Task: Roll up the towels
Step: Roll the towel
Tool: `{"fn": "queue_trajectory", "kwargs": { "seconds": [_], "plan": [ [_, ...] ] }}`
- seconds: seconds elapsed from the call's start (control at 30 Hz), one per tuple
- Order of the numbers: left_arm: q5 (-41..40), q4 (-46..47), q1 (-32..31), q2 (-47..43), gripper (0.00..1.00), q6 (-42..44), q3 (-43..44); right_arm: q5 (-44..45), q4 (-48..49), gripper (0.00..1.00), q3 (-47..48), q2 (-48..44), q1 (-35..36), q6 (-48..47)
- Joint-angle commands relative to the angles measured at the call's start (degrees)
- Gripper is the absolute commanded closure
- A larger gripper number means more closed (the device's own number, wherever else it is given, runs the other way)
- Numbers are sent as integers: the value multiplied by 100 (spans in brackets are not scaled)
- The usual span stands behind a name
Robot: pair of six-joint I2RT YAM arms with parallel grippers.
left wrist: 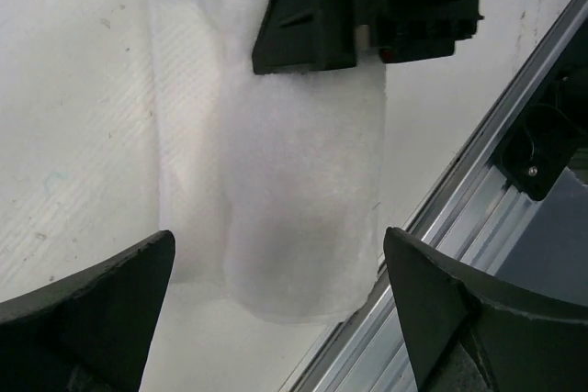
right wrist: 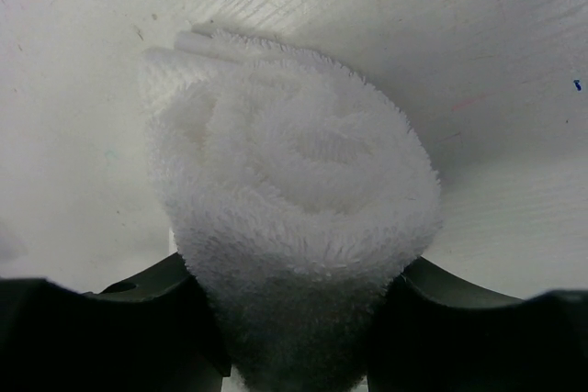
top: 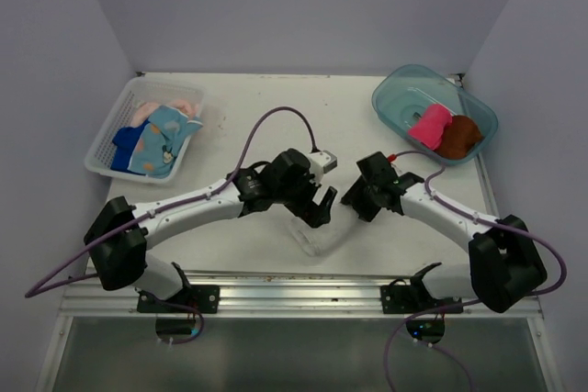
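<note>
Right wrist, white towel (right wrist: 294, 218) rolled, fluffy spiral

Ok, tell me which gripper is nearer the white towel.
Right. The right gripper is closed on the rolled white towel, squeezing it from both sides. The left gripper hangs open over it, jaws wide, not gripping.

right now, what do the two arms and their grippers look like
Both arms have white links and bulky black joint housings: left arm, right arm. A purple cable loops along each. The left gripper and right gripper are black, with two thick fingers.
</note>
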Motion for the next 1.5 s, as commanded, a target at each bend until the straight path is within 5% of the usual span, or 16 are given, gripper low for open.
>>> {"fn": "queue_trajectory", "kwargs": {
  "seconds": [0.0, 0.37, 0.8, 0.9, 1.07, 1.2, 1.23, 1.33, 1.47],
  "plan": [
    [-1182, -296, -683, -53, 1, 454, 362, 193, -532, 59, 311, 118, 10, 18],
    [-2661, -490, -1966, 992, 1, 613, 899, 71, -410, 58, 408, 232, 10, 18],
    [-3776, -560, -2169, 1670, 2, 490, 1066, -26, -304, 57, 390, 224, 10, 9],
    [-3926, -507, -2169, 1731, 5, 481, 1022, -52, -295, 57, 373, 197, 10, 9],
    [-3997, -410, -2161, 1767, 25, 419, 943, -70, -304, 57, 355, 136, 10, 9],
    [-3569, -296, -2091, 1732, 43, 411, 855, -114, -278, 51, 364, 74, 10, -34],
    [-3340, -261, -1969, 1705, 49, 384, 829, -114, -278, 41, 364, 57, 10, -43],
    [-2146, 37, -1513, 1381, 53, 279, 548, -79, -277, 19, 364, -84, 2, -114],
    [-739, 372, -791, 968, 55, 103, 170, 0, -356, 12, 373, -295, -7, -202]
  ]
}}
